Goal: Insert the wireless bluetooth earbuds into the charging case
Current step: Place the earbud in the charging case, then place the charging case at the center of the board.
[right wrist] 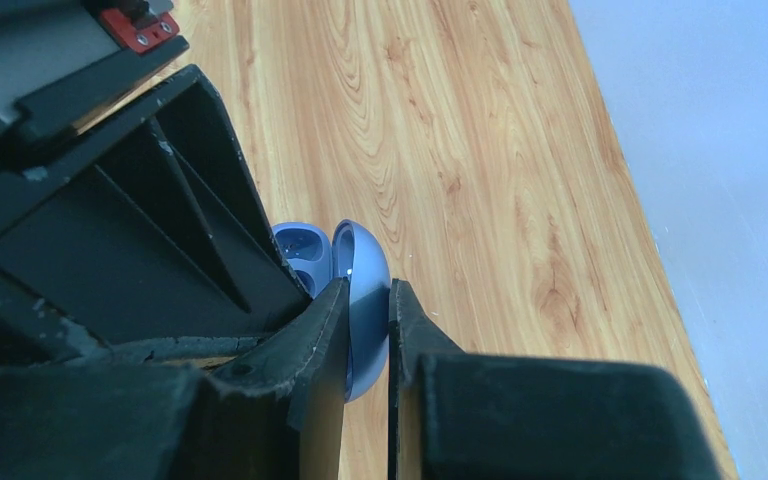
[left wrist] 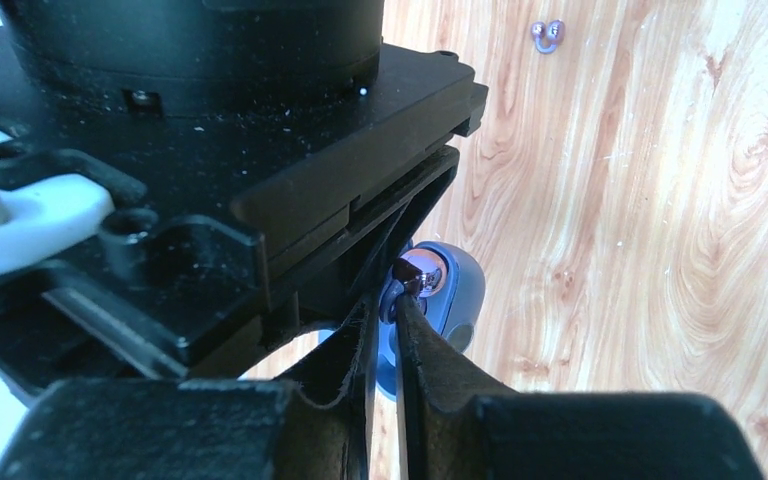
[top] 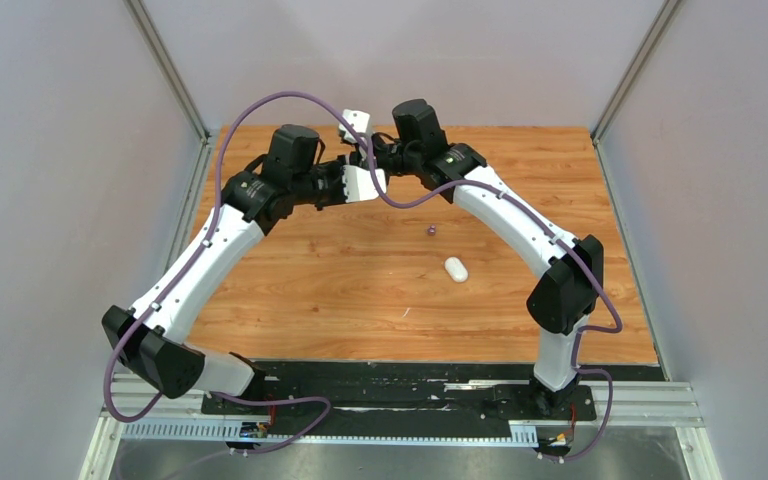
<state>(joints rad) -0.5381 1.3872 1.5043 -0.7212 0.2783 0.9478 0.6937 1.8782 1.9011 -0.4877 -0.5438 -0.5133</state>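
Observation:
My right gripper is shut on the raised lid of an open blue charging case and holds it above the table; the case's sockets face left. My left gripper is shut on a dark purple earbud and holds it right against the blue case. In the top view both grippers meet at the far centre, left and right. A second purple earbud lies on the table and also shows in the left wrist view. The white earbuds are out of view.
A white pebble-shaped case lies shut on the wooden table, right of centre. Grey walls with metal rails close in the left, far and right sides. Purple cables loop over both arms.

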